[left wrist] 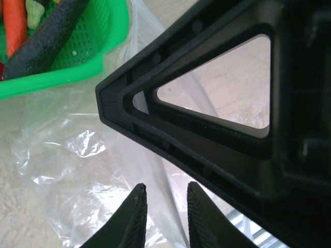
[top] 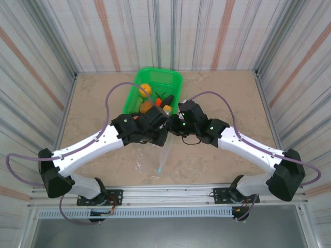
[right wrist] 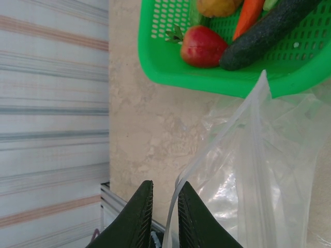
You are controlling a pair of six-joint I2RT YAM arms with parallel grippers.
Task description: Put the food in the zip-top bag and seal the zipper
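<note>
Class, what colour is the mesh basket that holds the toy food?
The basket is bright green. It shows best in the right wrist view.

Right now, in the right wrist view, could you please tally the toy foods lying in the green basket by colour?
Red: 1, the red fruit
Orange: 1, the carrot
Dark green: 1, the cucumber
Yellow-brown: 1, the yellow-brown piece, cropped at the top edge
Green: 1, the piece left of the yellow-brown one
Pale green: 1, the piece between the carrot and the cucumber
Total: 6 in view in the green basket; the frame cuts off the rest of it.
</note>
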